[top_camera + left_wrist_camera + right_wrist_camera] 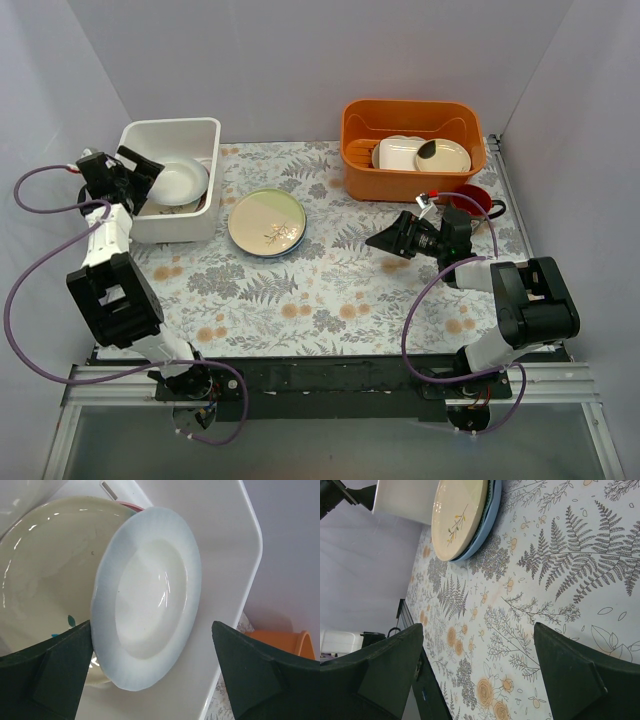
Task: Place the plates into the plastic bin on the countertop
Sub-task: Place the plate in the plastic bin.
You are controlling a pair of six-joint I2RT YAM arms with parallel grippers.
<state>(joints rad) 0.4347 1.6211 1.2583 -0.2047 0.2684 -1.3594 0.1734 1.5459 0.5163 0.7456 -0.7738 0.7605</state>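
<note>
Countertop survey: four items standing on the printed surface.

I found the countertop, with its grey fern and orange flower print, carrying a white plastic bin at the far-left corner and an orange tub at the far right, well apart. Between them, just beside the bin, a cream-green plate with a leaf sprig lay stacked on a teal-blue plate. A red mug stood just in front of the orange tub's right end, partly hidden.

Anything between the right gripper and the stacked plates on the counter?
Nothing: only bare printed countertop between the right gripper and the plates, seen in top and right wrist views.
</note>
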